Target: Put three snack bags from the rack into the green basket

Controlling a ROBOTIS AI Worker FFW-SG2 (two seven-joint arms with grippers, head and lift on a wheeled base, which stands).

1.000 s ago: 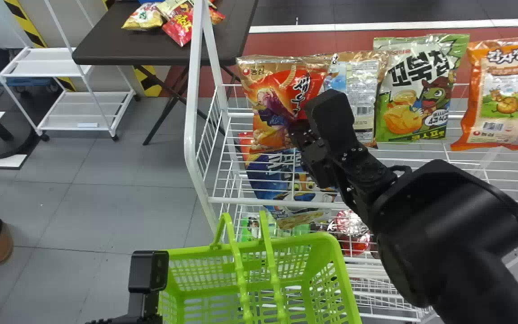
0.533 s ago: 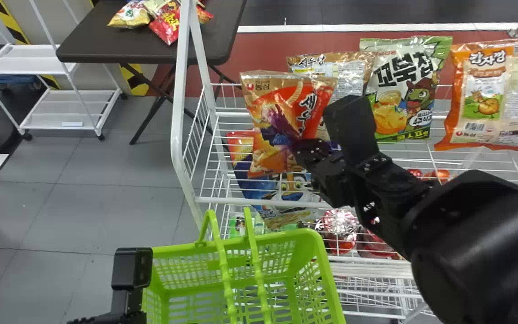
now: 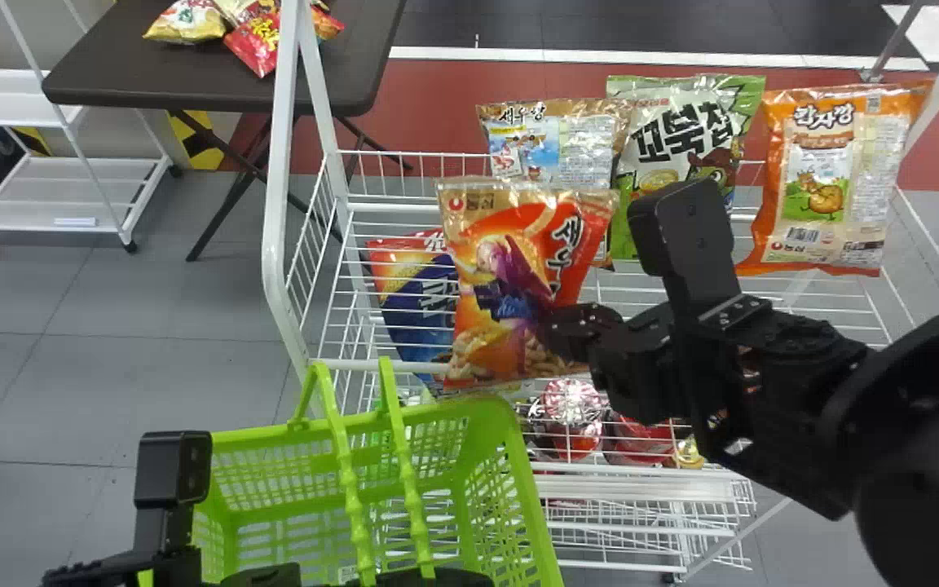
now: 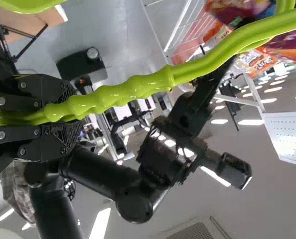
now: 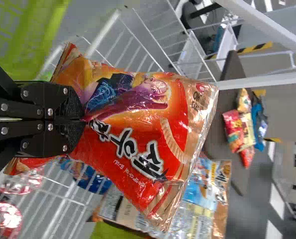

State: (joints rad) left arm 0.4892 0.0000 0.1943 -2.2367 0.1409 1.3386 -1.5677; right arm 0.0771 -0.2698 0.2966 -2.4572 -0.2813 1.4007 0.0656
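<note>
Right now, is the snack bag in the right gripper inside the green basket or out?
Out: the right gripper pinches the snack bag beyond the far rim of the green basket, in the head view.

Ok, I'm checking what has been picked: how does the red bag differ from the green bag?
The red bag is pinched in the right gripper, while the green bag is on the rack. The red bag is red and orange with a tan top; the green bag is green and white. Both are printed snack bags, and neither is in the basket.
</note>
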